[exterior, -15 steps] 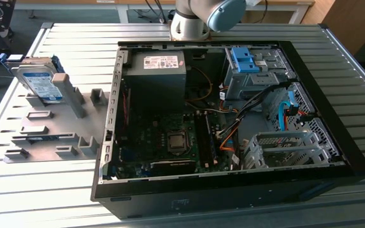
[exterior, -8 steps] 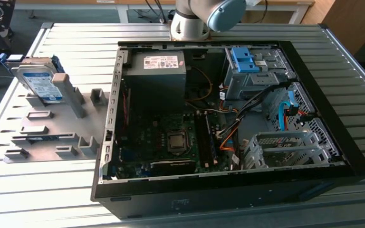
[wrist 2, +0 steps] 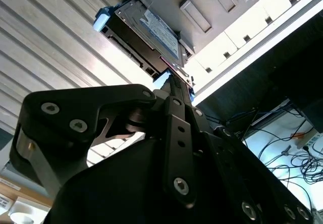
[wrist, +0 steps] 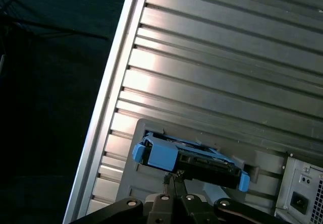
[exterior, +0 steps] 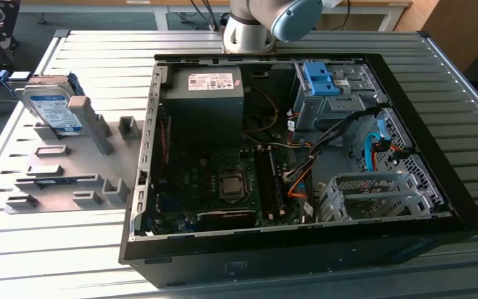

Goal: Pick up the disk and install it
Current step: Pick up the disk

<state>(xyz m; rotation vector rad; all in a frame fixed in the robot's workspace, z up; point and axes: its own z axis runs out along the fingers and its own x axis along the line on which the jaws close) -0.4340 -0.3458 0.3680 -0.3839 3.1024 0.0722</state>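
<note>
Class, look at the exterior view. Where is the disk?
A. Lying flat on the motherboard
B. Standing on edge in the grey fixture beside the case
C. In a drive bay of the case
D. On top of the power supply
B: the disk stands on edge in the grey fixture, outside the open case and on the exterior view's left of it.

Silvery metal disk (exterior: 52,109), ribbed glossy metal table (exterior: 465,112)
</note>
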